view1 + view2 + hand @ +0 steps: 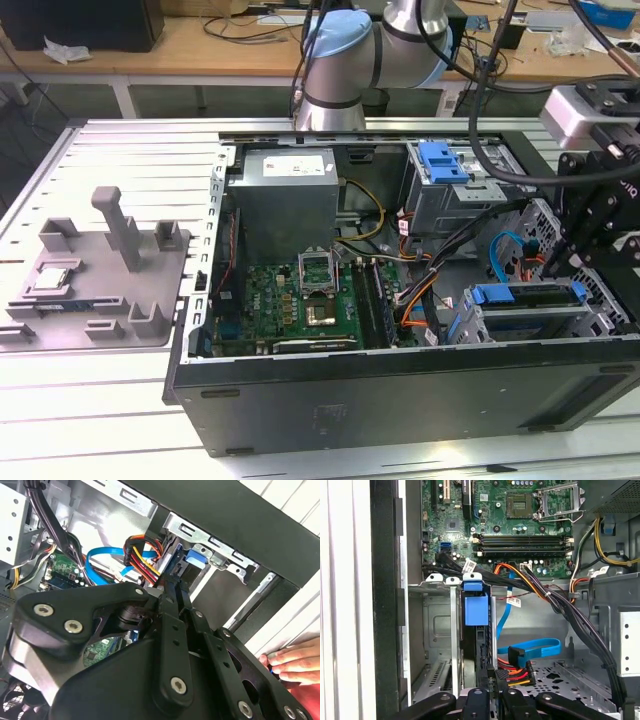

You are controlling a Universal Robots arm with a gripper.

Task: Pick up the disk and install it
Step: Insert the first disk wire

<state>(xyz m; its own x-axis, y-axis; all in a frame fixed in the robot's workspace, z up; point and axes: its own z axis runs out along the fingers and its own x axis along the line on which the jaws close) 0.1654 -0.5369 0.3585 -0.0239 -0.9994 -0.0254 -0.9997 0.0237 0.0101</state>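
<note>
Just beside the hand [491, 696], a metal cage wall [454, 630] stands on one side; a power plug [516, 672] and blue cable [535, 647] crowd the other. Ahead, a black cable bundle [570, 612] crosses. Past the blue cable, the perforated panel [560, 672] lies open.

Robotics lab — slotted aluminium table [100, 150], open computer case [400, 390], cable-strewn workbench [200, 45]
</note>
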